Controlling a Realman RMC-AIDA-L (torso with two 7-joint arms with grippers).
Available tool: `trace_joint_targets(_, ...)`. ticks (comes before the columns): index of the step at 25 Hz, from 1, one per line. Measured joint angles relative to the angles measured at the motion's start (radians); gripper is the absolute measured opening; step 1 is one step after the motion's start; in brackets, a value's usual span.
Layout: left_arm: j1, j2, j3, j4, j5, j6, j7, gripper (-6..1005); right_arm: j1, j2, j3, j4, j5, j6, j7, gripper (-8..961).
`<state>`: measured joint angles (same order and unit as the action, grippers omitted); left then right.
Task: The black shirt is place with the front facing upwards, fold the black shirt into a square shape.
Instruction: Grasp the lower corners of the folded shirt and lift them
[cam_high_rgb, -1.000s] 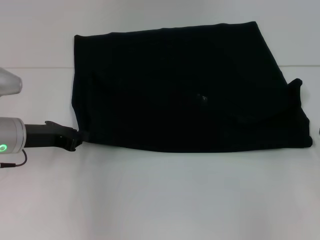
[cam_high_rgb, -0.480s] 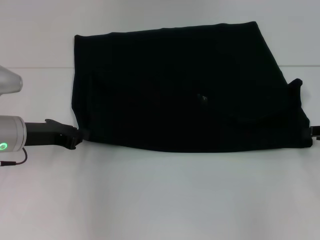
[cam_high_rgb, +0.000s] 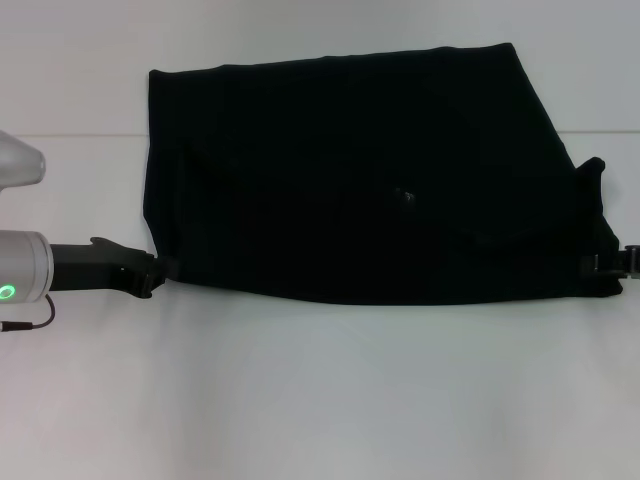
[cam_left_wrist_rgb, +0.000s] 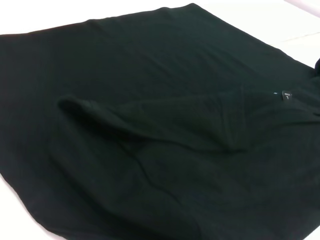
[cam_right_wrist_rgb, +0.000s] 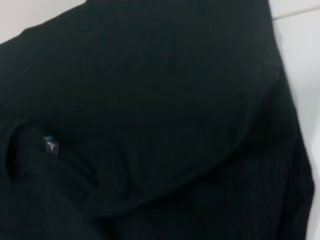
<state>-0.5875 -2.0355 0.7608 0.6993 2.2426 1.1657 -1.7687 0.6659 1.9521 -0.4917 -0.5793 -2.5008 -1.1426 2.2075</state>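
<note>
The black shirt (cam_high_rgb: 370, 180) is part folded on the white tabletop (cam_high_rgb: 320, 400), with a claw at each near corner.

The black shirt lies spread wide across the far half of the tabletop as a broad rectangle, clearly wider than deep, so I judge the sleeves and sides are folded in but the square is not yet made; at least one more fold across its width looks left to do. In the left wrist view a folded-over flap and the small neck label (cam_left_wrist_rgb: 286, 94) lie on top. The left claw (cam_high_rgb: 160, 272) sits at the near left corner, its state I cannot tell. The right claw (cam_high_rgb: 612, 264) touches the near right corner, grip likewise unclear.
</note>
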Motion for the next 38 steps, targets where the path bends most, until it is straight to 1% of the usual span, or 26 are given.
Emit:
trace_joint_targets(6,0.000,0.000,0.000,-0.001,0.000,-0.001,0.000,-2,0.003,0.003,-0.022,0.009,0.000,0.014,0.005,516)
trace_joint_targets(11,-0.001,0.000,0.000,0.000,0.000,-0.001,0.000,-2,-0.007,0.003,-0.012,0.009,0.022,0.015,-0.002,344)
trace_joint_targets(14,-0.001,0.000,0.000,0.000,0.000,-0.002,0.001,-2,-0.010,0.003,-0.012,0.009,0.027,0.016,-0.004,138)
trace_joint_targets(20,0.001,-0.001,0.000,0.000,0.000,-0.002,0.001,-2,-0.014,0.003,-0.013,0.009,0.027,0.019,-0.014,64)
trace_joint_targets(25,0.003,-0.002,0.000,0.000,0.000,-0.001,0.002,-1,-0.030,0.003,-0.012,0.002,0.029,0.019,-0.014,3)
trace_joint_targets(32,0.009,-0.002,0.000,0.000,0.000,-0.001,0.002,-1,-0.063,-0.009,0.017,-0.004,0.038,0.013,-0.022,3)
trace_joint_targets(38,0.012,0.000,0.000,0.000,0.002,-0.001,0.000,-1,-0.082,-0.012,0.028,-0.018,0.057,-0.002,-0.035,1)
